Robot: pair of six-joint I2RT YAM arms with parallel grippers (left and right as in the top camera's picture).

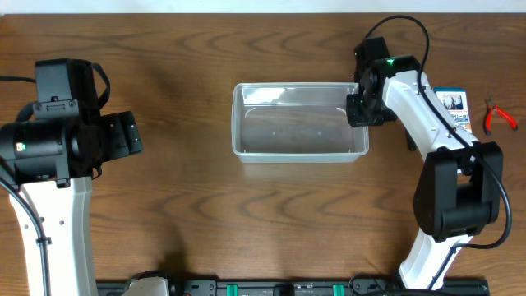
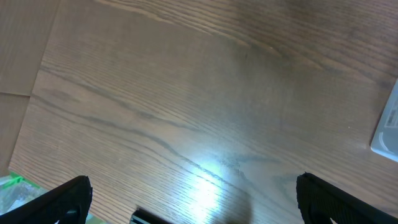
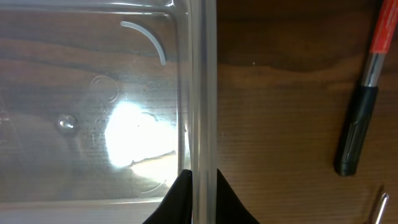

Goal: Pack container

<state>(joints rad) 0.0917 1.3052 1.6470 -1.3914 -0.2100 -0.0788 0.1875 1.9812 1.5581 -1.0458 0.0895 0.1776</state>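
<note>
Overhead view
- Container place: one clear container [image 1: 300, 122] stands on the tabletop [image 1: 246, 230], about midway between the left and right edges and nearer the far edge than the near one.
- Container axis: its long axis runs parallel to the far edge. The mouth faces up, and nothing shows inside.
- Right gripper: the right gripper [image 1: 360, 109] sits at the container's right short wall, on the rim.
- Left gripper: the left gripper [image 1: 131, 136] hangs near the left edge, well apart from the container. From here I cannot tell how far its jaws stand.
- Open room: bare wood lies between the left gripper and the container, and also across the near half.
- Right edge: one blue-and-white box [image 1: 453, 107] lies there, with one pair of red-handled pliers [image 1: 500, 117] just beside it.

Left wrist view
- Left gripper: the left gripper [image 2: 193, 186] is spread wide, with only bare tabletop [image 2: 186, 93] between its fingers.
- Container: one corner of the container [image 2: 388, 124] shows at the frame's right side.

Right wrist view
- Right gripper: the right gripper [image 3: 203, 199] is closed narrowly on the rim of the container [image 3: 203, 93], with one finger inside the wall and one outside.
- Outside the wall: the tabletop [image 3: 280, 124] is bare up to one red-and-black stick-shaped tool [image 3: 364, 93], which lies apart from the container.
</note>
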